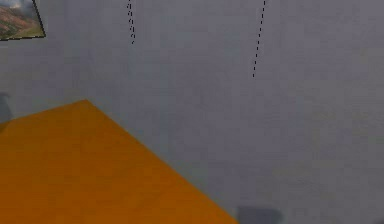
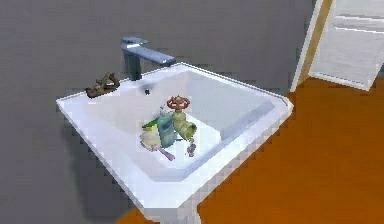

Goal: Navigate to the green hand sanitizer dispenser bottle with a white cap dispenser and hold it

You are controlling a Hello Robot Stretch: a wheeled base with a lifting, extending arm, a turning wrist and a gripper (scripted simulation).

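White sink (image 2: 95, 135), grey faucet (image 2: 140, 55) at back, greenish bottle-like item (image 2: 163, 127) among basin clutter; gripper state: cannot tell.

The framed picture (image 1: 18, 20) at the forward view's upper left is cut by two edges. In the arm side view the door (image 2: 350, 45) at upper right is cropped, and the greenish cluster (image 2: 165, 130) in the sink (image 2: 225, 100) is too small to sort

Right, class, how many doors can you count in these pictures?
1: a white door at the arm side view's upper right, cut by the edge. More may be hidden.
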